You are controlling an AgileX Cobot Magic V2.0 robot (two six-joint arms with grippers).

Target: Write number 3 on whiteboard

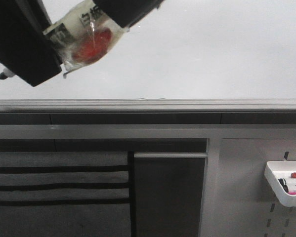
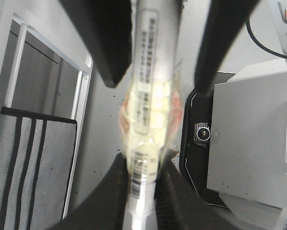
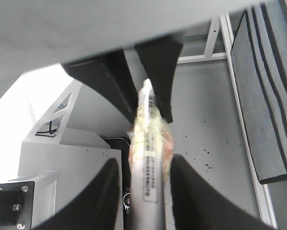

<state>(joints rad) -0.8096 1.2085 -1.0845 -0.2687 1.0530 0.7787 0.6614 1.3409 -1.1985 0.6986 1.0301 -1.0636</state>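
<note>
The whiteboard (image 1: 212,49) fills the upper part of the front view, with its dark grey rail (image 1: 187,104) along the lower edge. No number 3 shows on it. A white marker (image 1: 86,37) with clear wrapping and a red patch hangs in front of the board at the upper left. My left gripper (image 1: 56,49) is shut on it; in the left wrist view (image 2: 143,187) both fingers press the barrel (image 2: 150,96). My right gripper (image 1: 115,17) straddles the marker's other end. In the right wrist view (image 3: 145,177) gaps show on both sides of the marker (image 3: 148,143).
A small pen tip (image 1: 4,75) pokes out beyond the left gripper at the far left. Below the rail are a grey striped cloth (image 1: 59,192), a dark panel (image 1: 170,197) and a grey perforated panel (image 1: 246,197) with a white tray (image 1: 281,195) of markers.
</note>
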